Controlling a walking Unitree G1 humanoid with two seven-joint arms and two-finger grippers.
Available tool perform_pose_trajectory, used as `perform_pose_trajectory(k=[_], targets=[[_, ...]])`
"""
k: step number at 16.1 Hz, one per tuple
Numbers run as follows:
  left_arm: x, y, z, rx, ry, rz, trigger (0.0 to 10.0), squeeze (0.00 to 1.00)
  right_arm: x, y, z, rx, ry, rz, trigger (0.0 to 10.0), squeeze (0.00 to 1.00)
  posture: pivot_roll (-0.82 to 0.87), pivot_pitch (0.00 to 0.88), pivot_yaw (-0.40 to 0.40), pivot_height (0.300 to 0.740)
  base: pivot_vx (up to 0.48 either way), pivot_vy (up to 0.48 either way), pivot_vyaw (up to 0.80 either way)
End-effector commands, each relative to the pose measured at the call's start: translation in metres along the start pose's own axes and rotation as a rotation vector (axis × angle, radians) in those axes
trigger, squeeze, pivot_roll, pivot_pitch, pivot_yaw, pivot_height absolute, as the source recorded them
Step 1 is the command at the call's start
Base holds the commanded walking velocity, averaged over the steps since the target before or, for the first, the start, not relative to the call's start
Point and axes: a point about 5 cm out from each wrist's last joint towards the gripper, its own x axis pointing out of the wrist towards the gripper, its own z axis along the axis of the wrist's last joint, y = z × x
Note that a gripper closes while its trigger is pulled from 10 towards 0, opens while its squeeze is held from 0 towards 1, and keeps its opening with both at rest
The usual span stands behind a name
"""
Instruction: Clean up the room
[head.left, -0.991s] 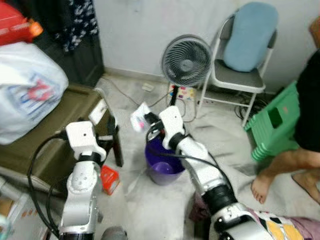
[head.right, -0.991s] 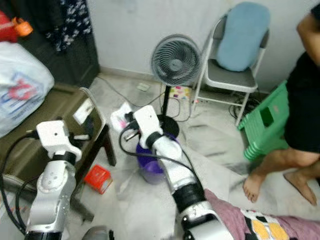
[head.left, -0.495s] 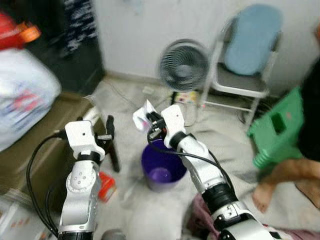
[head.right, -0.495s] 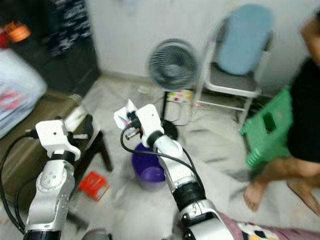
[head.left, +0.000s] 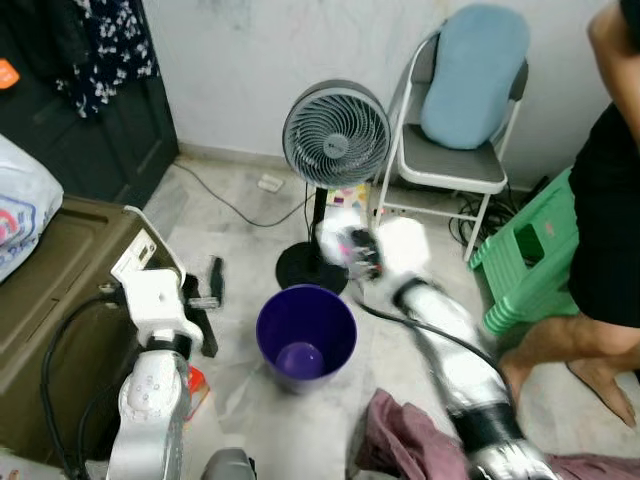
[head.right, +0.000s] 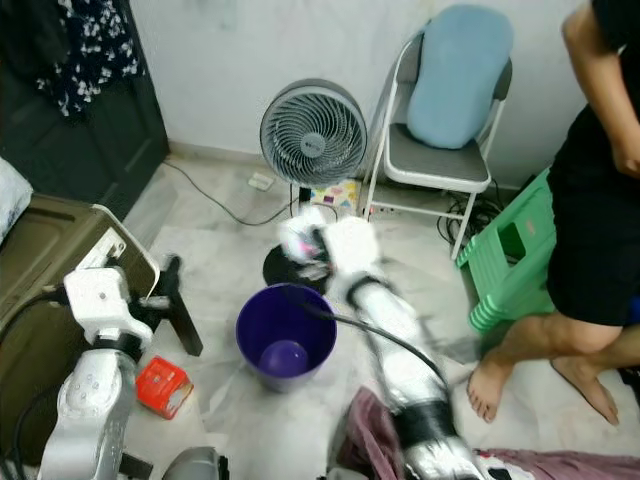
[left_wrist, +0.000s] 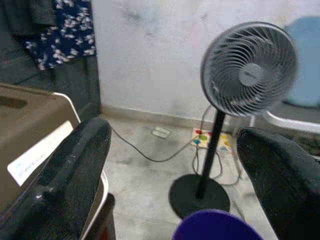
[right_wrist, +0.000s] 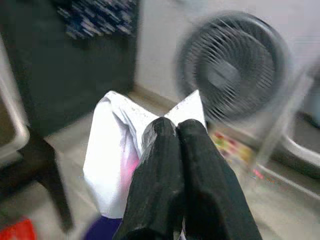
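The right hand (head.right: 312, 243), blurred, pinches a white and pink wrapper (head.right: 299, 236) just above and behind the purple bin (head.right: 285, 338). A grey fan (head.right: 311, 133) stands beyond that hand, and a person's bare foot (head.right: 487, 385) rests off to its right. The left hand (head.right: 170, 290) hangs beside the bin, near a red box (head.right: 163, 386) on the floor.

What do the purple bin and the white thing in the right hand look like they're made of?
The purple bin looks like moulded plastic, with a smooth, glossy wall and a thin rim. The white wrapper pinched in the right hand looks like thin plastic film or paper. It is creased and limp, with pink print, and too blurred to tell which.
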Motion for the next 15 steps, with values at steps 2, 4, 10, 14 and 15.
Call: perform_pose_trajectory(k=[2,4,10,14,15], targets=[[-0.001,0.005,0.007,0.073,-0.038,0.024,10.0,0.00,-0.006,-0.006,0.011,-0.024,-0.037,-0.041,10.0,0.00,0.05,0.000,-0.078,0.740,0.000,0.000,0.00],[-0.002,0.019,0.007,0.122,-0.052,0.142,10.0,0.00,-0.019,-0.013,0.008,-0.053,-0.030,-0.094,10.0,0.00,0.04,0.000,-0.083,0.740,0.000,0.000,0.00],[-0.010,0.021,0.003,0.081,-0.034,0.153,10.0,0.00,-0.022,-0.023,0.006,-0.058,-0.017,-0.127,10.0,0.00,0.03,0.000,-0.099,0.740,0.000,0.000,0.00],[-0.007,0.021,0.006,0.070,-0.044,0.167,10.0,0.00,-0.033,-0.030,0.007,-0.060,0.004,-0.158,10.0,0.00,0.03,0.000,-0.100,0.740,0.000,0.000,0.00],[-0.007,0.021,0.006,0.066,-0.046,0.170,10.0,0.00,-0.036,-0.032,0.007,-0.064,0.007,-0.164,10.0,0.00,0.02,0.000,-0.098,0.740,0.000,0.000,0.00]])
